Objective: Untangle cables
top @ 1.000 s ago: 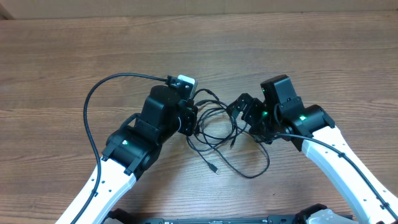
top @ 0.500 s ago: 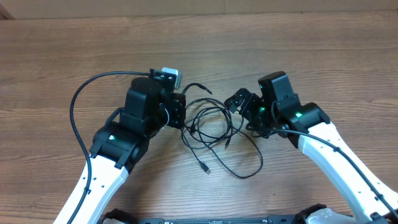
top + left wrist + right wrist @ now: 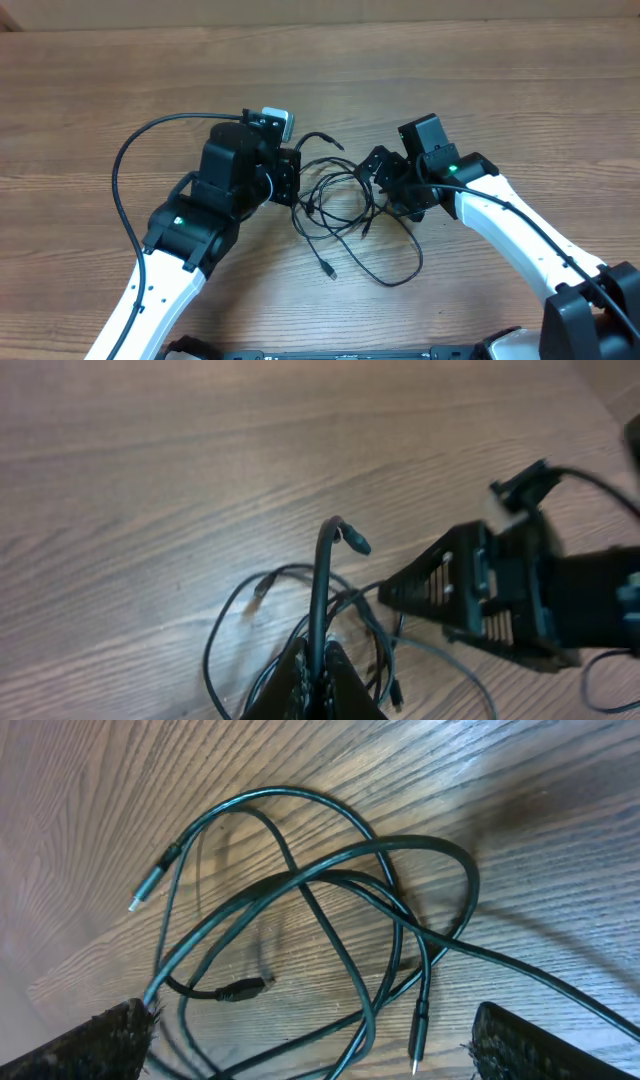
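left wrist, a: left gripper [image 3: 313, 665] pinched shut on 1 strand of the cables [image 3: 320, 585], holding it up off the tangle?
b: yep. beyond, right gripper [image 3: 320, 1045] jaws spread wide over loops on table [image 3: 500, 80], probably to pin them.

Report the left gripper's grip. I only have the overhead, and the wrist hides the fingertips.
Observer: In the left wrist view the left gripper is shut on one strand of the cables. The strand's plug tip sticks up past the fingers.
Operator: Check the right one too.
Observer: In the right wrist view the right gripper is open wide. It pinches nothing, and loops lie on the table between its fingers.
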`<state>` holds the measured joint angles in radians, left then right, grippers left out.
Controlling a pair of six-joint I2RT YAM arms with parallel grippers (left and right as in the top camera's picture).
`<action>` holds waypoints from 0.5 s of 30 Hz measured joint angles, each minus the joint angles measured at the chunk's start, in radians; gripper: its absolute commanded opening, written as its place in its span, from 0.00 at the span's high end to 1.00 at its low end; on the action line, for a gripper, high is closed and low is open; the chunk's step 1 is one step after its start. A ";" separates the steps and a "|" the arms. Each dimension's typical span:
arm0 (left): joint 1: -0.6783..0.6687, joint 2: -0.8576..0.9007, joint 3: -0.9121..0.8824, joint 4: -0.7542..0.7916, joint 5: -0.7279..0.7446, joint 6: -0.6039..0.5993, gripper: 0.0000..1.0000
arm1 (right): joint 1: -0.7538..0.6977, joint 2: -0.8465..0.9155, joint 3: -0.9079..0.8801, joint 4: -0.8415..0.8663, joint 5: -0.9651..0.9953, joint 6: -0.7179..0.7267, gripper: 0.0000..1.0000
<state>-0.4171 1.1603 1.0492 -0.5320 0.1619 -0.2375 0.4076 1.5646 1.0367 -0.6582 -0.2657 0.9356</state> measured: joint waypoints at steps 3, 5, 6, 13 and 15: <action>0.000 0.000 0.034 0.000 0.000 0.000 0.96 | 0.000 0.000 0.000 0.028 0.000 -0.012 0.00; 0.000 0.000 0.053 0.001 0.000 0.000 0.96 | 0.000 0.000 0.000 0.039 0.002 -0.023 0.00; 0.000 -0.001 0.055 0.001 0.000 0.000 0.96 | 0.000 0.000 0.000 0.038 0.004 -0.027 0.00; 0.027 -0.003 0.069 -0.030 -0.010 0.013 0.96 | 0.000 0.000 0.000 -0.010 0.066 -0.043 0.00; 0.072 -0.003 0.094 -0.048 -0.017 0.018 0.96 | 0.000 0.000 0.000 -0.011 0.077 -0.052 0.00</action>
<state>-0.3454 1.1576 1.1435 -0.5804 0.1448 -0.2192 0.4076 1.5646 1.0367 -0.6689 -0.1886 0.8833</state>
